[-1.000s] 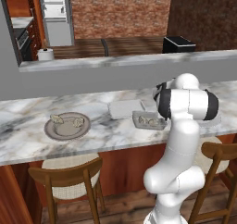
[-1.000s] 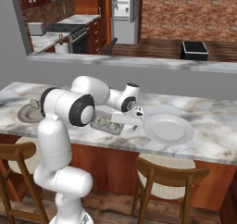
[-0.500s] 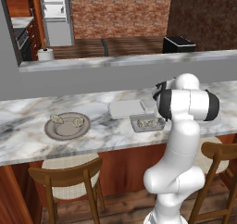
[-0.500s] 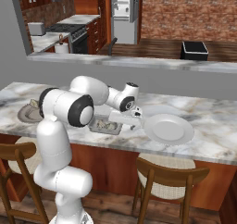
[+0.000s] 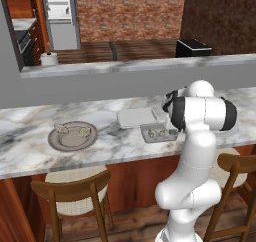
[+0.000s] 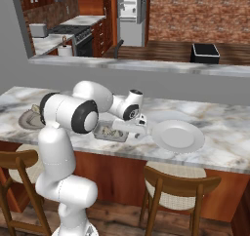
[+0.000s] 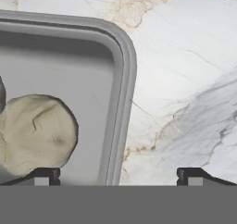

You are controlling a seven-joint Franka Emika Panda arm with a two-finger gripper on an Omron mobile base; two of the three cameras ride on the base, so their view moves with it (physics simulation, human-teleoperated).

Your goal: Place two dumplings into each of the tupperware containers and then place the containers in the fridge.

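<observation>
The jaws stood wide apart and empty, straddling the raised rim of the shallow grey translucent container (image 7: 121,79); its two pale crimped dumplings (image 7: 34,133) lay inside, on the white marble counter (image 7: 185,79)

— How's the light?
— Even and bright, no single source. The marble counter (image 5: 30,136) reads clearly to its edges, with only soft shading beneath its front overhang.
— Any glare or blur?
— None; everything is rendered sharp, though the base views are coarse. In the hand view the tupperware container (image 7: 121,79) has a dim grey floor, and its rim casts faint shade.
</observation>
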